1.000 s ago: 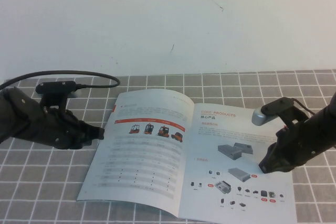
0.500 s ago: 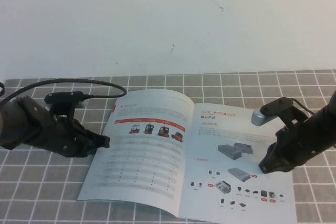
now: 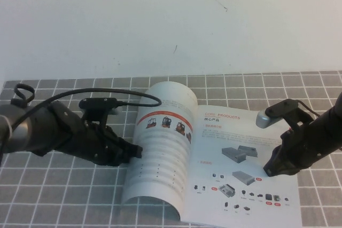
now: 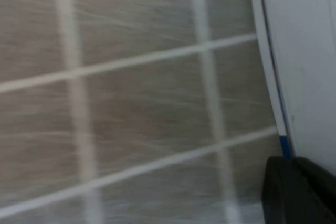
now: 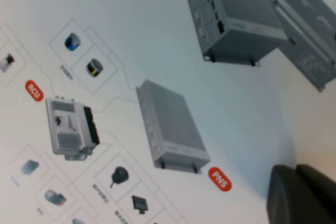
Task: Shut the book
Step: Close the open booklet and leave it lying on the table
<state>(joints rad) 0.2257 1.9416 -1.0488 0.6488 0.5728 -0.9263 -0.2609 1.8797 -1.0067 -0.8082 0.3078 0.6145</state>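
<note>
Currently the book (image 3: 230,177) lies open on the grey tiled tabletop (image 3: 53,196), centre to right of the high view, spine running away from the robot.

Left page (image 3: 160,148): raised off the tabletop and bowed over toward the spine in a tall arch. Its outer edge is still low, pushed in toward the spine, and its printed face with the red band and vehicle pictures still faces up.

Right page (image 3: 240,158): flat, showing grey product boxes and small parts.

Left gripper (image 3: 133,152): low at the outer side of the arched left page, touching it about halfway along. Cannot tell whether its jaws are open or closed. The left wrist view shows tile seams, the book's edge (image 4: 310,51) and only a dark corner of the gripper.

Right gripper (image 3: 271,169): down on the right page near its outer edge. Jaw state cannot be told here either. The right wrist view shows the printed page (image 5: 131,77) close beneath it.

A black cable (image 3: 133,95) loops above the left arm. A white wall (image 3: 160,20) stands behind.
</note>
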